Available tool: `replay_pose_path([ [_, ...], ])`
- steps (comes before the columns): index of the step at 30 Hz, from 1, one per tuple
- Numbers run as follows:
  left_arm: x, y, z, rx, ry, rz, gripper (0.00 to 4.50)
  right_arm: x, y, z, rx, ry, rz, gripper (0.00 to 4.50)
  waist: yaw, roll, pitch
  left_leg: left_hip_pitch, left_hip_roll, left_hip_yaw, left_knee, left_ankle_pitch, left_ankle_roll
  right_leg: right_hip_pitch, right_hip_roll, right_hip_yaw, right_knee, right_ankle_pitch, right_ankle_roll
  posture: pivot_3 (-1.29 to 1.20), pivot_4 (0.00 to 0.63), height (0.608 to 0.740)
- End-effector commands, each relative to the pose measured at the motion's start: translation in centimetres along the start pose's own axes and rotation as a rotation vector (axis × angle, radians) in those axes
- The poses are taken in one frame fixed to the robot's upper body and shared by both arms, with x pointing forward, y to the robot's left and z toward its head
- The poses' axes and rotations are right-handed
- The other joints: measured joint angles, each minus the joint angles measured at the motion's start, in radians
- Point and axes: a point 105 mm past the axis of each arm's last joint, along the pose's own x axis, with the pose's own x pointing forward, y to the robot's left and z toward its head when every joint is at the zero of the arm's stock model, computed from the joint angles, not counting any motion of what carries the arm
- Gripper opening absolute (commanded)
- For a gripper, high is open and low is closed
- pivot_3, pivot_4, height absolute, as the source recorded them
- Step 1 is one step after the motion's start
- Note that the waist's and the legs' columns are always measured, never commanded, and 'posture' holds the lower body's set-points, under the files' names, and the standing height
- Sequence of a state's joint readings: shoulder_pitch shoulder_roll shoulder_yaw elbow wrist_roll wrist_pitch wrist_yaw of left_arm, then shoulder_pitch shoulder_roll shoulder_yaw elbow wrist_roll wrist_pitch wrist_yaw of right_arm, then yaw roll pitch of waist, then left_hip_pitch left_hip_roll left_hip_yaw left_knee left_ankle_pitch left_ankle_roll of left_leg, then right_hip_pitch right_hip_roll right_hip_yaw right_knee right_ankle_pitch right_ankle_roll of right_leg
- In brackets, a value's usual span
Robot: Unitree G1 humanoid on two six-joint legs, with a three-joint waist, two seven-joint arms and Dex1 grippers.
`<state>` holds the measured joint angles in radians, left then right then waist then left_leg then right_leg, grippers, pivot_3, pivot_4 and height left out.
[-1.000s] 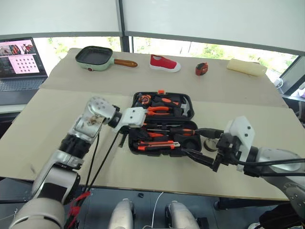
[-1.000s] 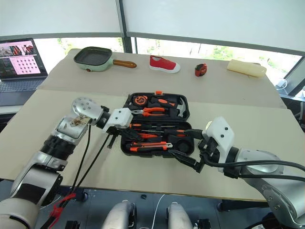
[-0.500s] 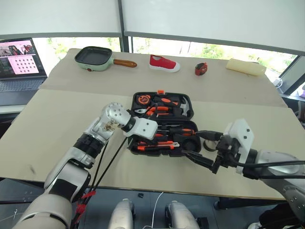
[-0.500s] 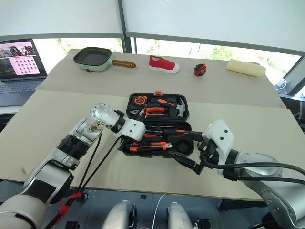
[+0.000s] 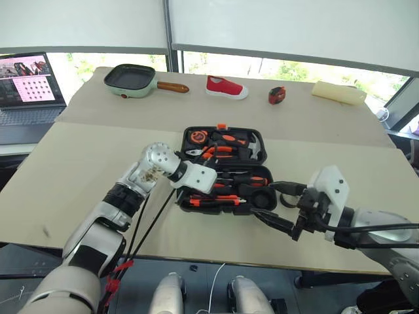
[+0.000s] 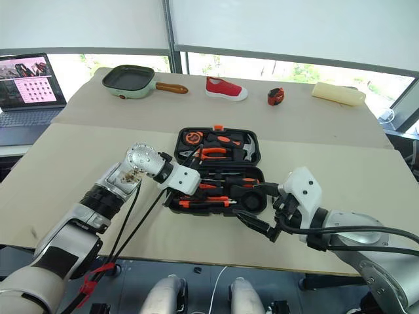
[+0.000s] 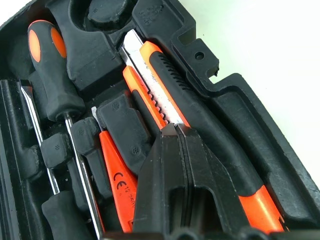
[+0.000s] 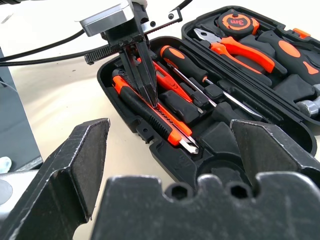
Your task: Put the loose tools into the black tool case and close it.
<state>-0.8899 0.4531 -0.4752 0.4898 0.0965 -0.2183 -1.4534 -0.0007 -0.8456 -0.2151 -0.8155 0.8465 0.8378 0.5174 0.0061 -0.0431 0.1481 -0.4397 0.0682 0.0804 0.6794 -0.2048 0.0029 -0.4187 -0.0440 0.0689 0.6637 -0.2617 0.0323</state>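
While the black plastic hinged tool case (image 5: 222, 171) lay open mid-table, the left gripper (image 8: 148, 92), fingers pressed together, touched the orange-and-black utility knife (image 8: 152, 116) in its near recess; the right gripper (image 5: 278, 206) waited spread beside it.

Silver-jointed arms, white wrist housings, 2 black cables, seemingly red ties.

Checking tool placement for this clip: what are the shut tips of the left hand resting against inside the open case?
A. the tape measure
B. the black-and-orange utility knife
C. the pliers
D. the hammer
B: the left hand, fingers shut, points its tips down onto the black-and-orange utility knife lying in the near half of the black tool case.
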Motion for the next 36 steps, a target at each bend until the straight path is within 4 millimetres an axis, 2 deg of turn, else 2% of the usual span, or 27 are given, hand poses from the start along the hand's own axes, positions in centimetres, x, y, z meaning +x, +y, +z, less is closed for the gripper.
replay_pose_path([
  [1, -0.6, 1.0, 1.3, -0.046, -0.06, 0.03, 0.06, -0.2, 0.1, 1.0, -0.046, -0.032, 0.001, 4.5, 0.002, 0.0, 0.0, 0.0, 0.0, 0.0, 0.0, 0.0, 0.0, 0.0, 0.0, 0.0, 0.0, 0.0, 0.0, 0.0, 0.15, 0.74],
  [4, -1.6, 1.3, 2.3, -0.043, -0.098, 0.041, 0.06, -0.1, 0.1, 1.0, -0.047, -0.029, 0.005, 4.5, 0.001, 0.0, 0.0, -0.001, 0.0, 0.0, 0.0, 0.0, 0.0, -0.002, 0.0, 0.0, 0.0, 0.0, 0.0, 0.0, 0.15, 0.74],
  [7, -2.4, 0.7, 2.6, -0.035, -0.1, 0.015, 0.06, -0.1, 0.1, 0.9, -0.047, -0.028, 0.007, 4.5, -0.001, 0.0, 0.0, -0.001, 0.0, 0.0, 0.0, 0.0, 0.0, -0.002, 0.0, 0.0, 0.0, 0.0, 0.0, 0.0, 0.15, 0.74],
  [17, -1.2, -1.0, -0.5, -0.027, 0.009, -0.04, 0.06, -0.2, 0.2, 0.8, -0.046, -0.026, 0.005, 4.5, -0.004, 0.0, 0.0, -0.001, 0.0, 0.0, 0.0, 0.0, 0.0, -0.002, 0.0, 0.0, 0.0, 0.0, 0.0, 0.0, 0.15, 0.74],
  [24, -0.1, -2.4, -1.8, 0.015, 0.059, -0.108, 0.06, -0.2, 0.0, 0.6, -0.04, -0.02, -0.007, 4.5, -0.008, 0.0, 0.0, -0.001, 0.0, 0.0, 0.0, 0.0, 0.0, -0.002, 0.0, 0.0, 0.0, 0.0, 0.0, 0.0, 0.15, 0.74],
  [28, 0.0, -2.8, -1.8, 0.028, 0.057, -0.127, 0.06, -0.2, 0.1, 0.5, -0.038, -0.017, -0.009, 4.5, -0.01, 0.0, 0.0, -0.001, 0.0, 0.0, -0.001, 0.0, 0.0, -0.001, 0.0, 0.0, 0.0, 0.0, 0.0, 0.0, 0.15, 0.74],
  [31, -0.4, -2.1, -1.3, 0.032, 0.044, -0.103, 0.06, -0.2, 0.1, 0.5, -0.037, -0.016, -0.011, 4.5, -0.011, 0.0, 0.0, -0.001, 0.0, 0.0, -0.001, 0.0, 0.0, -0.001, 0.0, 0.0, 0.0, 0.0, 0.0, 0.0, 0.15, 0.74],
  [36, -2.4, 0.6, 0.7, -0.034, -0.041, -0.005, 0.06, -0.3, 0.0, 0.5, -0.037, -0.014, -0.015, 4.5, -0.013, 0.0, 0.0, -0.001, 0.0, 0.0, -0.001, 0.0, 0.0, -0.001, 0.0, 0.0, 0.0, 0.0, 0.0, 0.0, 0.15, 0.74],
])
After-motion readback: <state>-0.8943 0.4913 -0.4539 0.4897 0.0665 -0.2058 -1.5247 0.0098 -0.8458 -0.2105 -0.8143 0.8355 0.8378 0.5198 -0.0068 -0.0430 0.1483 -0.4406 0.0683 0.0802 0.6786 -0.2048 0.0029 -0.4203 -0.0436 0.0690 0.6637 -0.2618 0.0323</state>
